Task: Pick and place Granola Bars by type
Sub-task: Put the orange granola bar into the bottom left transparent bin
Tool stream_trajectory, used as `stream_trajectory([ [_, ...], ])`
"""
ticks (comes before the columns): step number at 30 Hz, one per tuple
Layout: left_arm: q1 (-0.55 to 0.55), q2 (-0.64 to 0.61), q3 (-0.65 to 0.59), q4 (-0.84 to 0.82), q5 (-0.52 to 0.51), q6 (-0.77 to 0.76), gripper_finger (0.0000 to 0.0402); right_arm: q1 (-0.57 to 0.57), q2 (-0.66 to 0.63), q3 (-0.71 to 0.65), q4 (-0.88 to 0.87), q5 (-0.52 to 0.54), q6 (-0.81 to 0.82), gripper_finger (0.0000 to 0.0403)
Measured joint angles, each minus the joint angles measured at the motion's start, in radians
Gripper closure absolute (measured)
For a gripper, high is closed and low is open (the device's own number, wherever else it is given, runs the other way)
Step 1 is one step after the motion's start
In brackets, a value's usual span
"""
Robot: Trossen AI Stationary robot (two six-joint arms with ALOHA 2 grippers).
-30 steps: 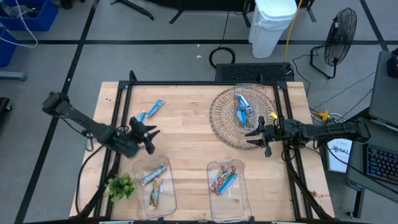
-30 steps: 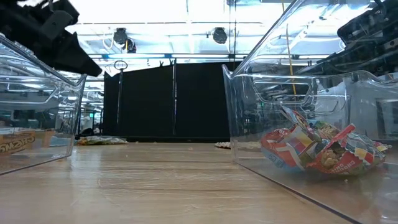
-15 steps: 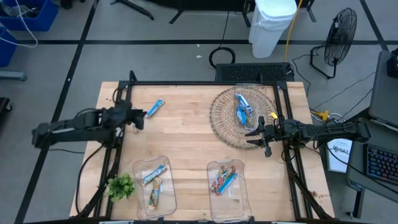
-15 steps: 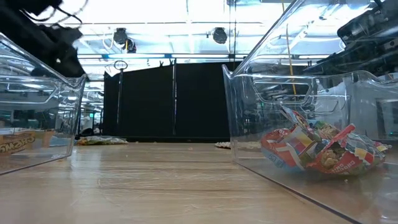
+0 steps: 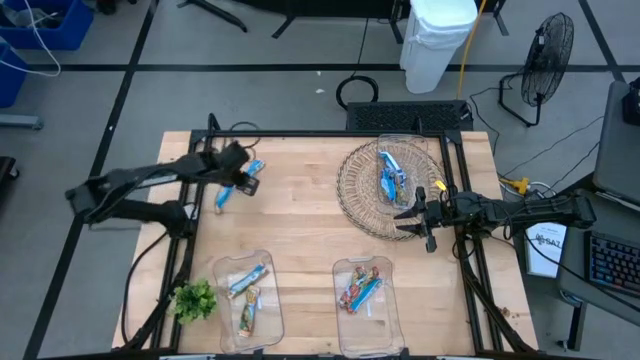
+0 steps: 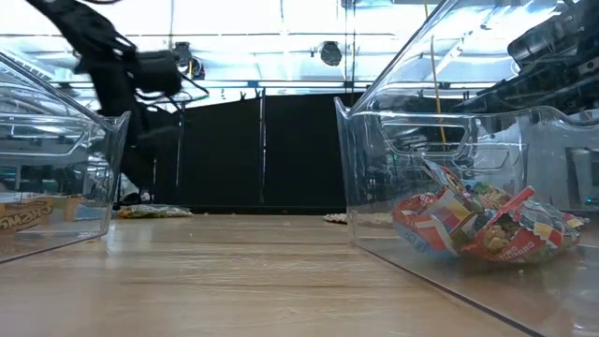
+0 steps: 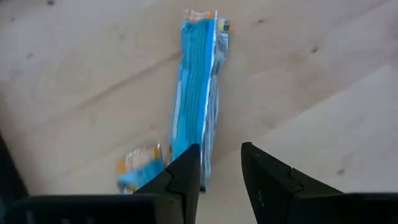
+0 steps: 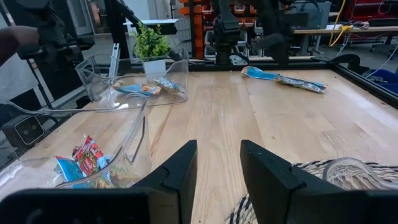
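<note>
The left gripper hangs over the table's 10 o'clock area, its fingers set narrowly apart and holding nothing, directly above two blue granola bars lying flat on the wood, the longer one stretching away from the fingertips. The right gripper waits at 3 o'clock beside the wicker basket, which holds more blue bars, its fingers also narrowly apart and empty. At 6 o'clock two clear bins hold sorted bars: the left bin blue and mixed ones, the right bin multicoloured ones, with a green sprig at 7 o'clock.
</note>
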Motion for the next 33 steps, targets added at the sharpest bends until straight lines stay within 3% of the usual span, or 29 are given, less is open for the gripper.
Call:
stream_trajectory([
  [8,0.005,0.254,0.156,0.004,-0.046,0.091,0.0279,0.000,0.000,0.000,0.000,0.000,0.000,0.0289],
  [17,0.005,0.436,0.199,0.004,-0.076,0.103,0.0279,0.000,0.000,0.000,0.000,0.000,0.000,0.0289],
  [27,0.004,0.468,0.201,-0.007,-0.083,0.094,0.0279,0.000,0.000,0.000,0.000,0.000,0.000,0.0289],
  [33,0.002,0.429,0.224,-0.107,-0.079,0.088,0.0279,0.000,0.000,0.000,0.000,0.000,0.000,0.0289],
])
